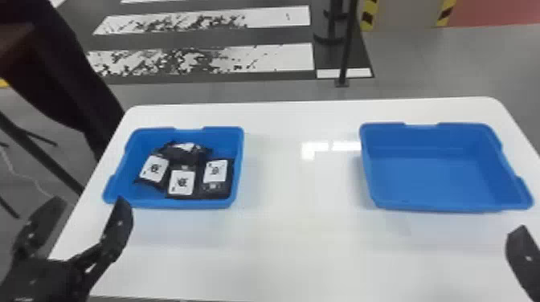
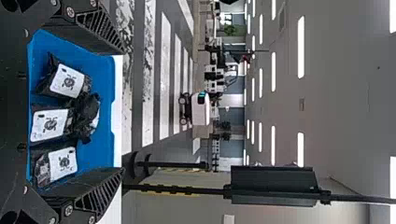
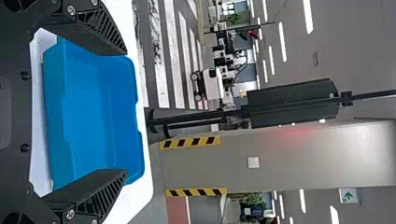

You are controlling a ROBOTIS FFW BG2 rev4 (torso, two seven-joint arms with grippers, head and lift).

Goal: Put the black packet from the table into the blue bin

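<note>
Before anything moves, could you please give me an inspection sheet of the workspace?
Surface: white table, glossy, with light reflections between the bins.
Job's things: left blue bin holds black packets, three with white labels up and at least one crumpled behind them; right blue bin stands apart from it.
Clutter: nothing seen.
Grippers: left gripper open, holding nothing; right gripper open, holding nothing.
Cables: a thin pale line, probably a cable, on the floor left of the table.
Surroundings: white floor stripes, black pole and a pillar with yellow-and-black bands beyond the table.
</note>
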